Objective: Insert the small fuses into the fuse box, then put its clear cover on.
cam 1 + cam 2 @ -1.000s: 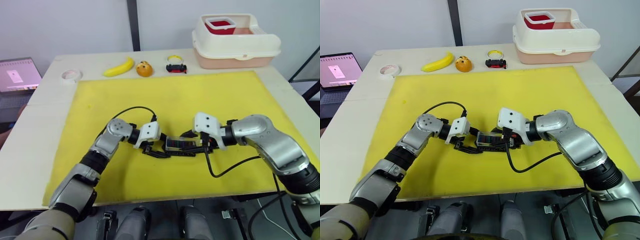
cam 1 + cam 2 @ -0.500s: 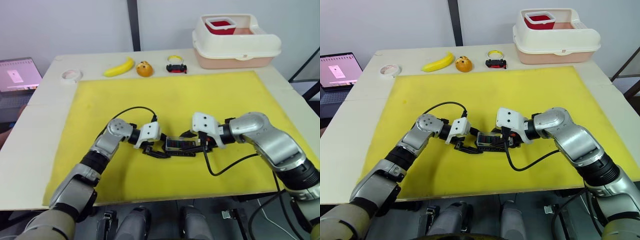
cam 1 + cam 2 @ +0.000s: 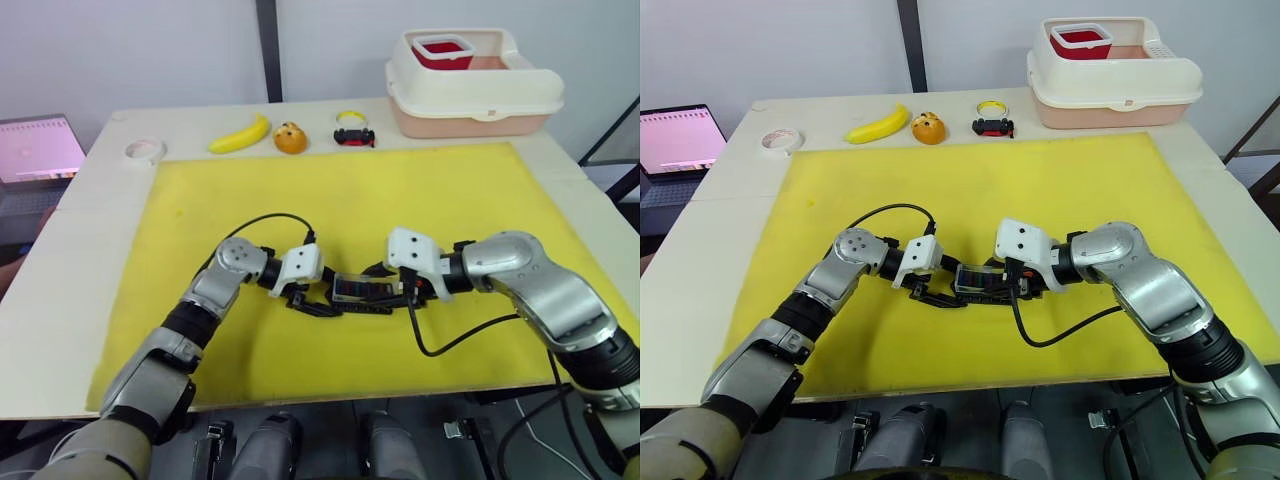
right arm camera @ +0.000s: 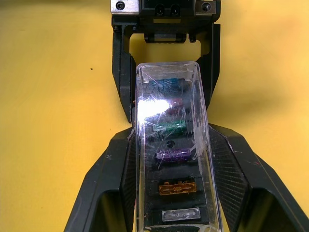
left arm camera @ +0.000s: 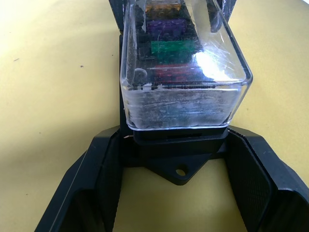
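Fuse box: the fuse box [image 3: 362, 291] lies on the yellow mat [image 3: 420, 190] at the tabletop's middle, between the two grippers, its length running from 9 to 3 o'clock.
Fuses: the small fuses [image 4: 172, 154] sit in a row in its slots; blue, red, green, purple, orange and grey show through the lid.
Cover: the clear cover [image 5: 183, 58] rests on the block over the fuses; whether it is fully clicked down cannot be told.
Progress: inserting looks finished and the cover is on; what seems left is pressing it home and letting go.
Left gripper: the left gripper [image 5: 176, 159] meets the box's 9 o'clock end, fingers [image 5: 104, 169] to either side of the black base tab, closed on the base's end, holding it.
Right gripper: the right gripper [image 4: 171, 188] comes from 3 o'clock, fingers [image 4: 120, 174] straddling the covered box along both long sides, close against the cover; firm pinching cannot be told.
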Tool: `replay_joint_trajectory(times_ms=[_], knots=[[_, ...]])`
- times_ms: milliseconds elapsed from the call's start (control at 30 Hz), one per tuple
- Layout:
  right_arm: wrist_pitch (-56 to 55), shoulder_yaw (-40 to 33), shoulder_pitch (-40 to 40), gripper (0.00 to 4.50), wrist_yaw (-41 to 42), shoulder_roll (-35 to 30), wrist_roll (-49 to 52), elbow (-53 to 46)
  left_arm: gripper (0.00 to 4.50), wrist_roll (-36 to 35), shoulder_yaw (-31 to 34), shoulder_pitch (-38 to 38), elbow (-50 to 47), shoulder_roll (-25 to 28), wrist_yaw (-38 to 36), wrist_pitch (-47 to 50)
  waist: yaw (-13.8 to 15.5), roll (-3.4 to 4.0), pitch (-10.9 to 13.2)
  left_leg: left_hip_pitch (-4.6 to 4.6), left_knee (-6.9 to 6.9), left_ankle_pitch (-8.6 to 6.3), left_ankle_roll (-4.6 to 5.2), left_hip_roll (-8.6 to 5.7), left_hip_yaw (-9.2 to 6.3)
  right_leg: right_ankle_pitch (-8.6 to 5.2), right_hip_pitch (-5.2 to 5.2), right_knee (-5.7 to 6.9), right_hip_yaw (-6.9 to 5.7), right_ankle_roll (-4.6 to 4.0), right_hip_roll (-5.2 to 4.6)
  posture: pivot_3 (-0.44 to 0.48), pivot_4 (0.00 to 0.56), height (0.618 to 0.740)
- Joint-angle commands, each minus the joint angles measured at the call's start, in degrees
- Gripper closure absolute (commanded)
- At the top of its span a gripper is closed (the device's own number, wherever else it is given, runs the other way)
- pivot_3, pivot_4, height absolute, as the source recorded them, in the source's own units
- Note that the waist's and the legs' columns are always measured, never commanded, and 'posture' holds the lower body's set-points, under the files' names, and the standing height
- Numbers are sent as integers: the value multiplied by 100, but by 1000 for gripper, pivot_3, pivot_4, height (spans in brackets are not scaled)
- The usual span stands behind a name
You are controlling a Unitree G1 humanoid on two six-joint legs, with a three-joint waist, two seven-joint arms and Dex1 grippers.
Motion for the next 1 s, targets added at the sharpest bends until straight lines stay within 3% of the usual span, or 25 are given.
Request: replay_joint_trajectory(times_ms=[33,133,1000], knots=[[90,-1,-8,1455,-4,-29,-80,54,1958,94,129,-17,-9,-5,116,29,0,-1,1,0,0,0,0,0,-1,0,0,0,-1,0,0,0,150,740],[98,-51,-55,17,1,-22,-91,-1,1958,95,135,-13,-20,-11,103,41,-10,-1,1,0,0,0,0,0,0,0,-1,0,0,0,0,0,150,740],[52,-363,-144,17,-59,-105,-116,-113,1958,96,150,-20,-9,-83,4,56,-7,-1,1,0,0,0,0,0,0,0,-2,0,-1,0,0,0,150,740]])
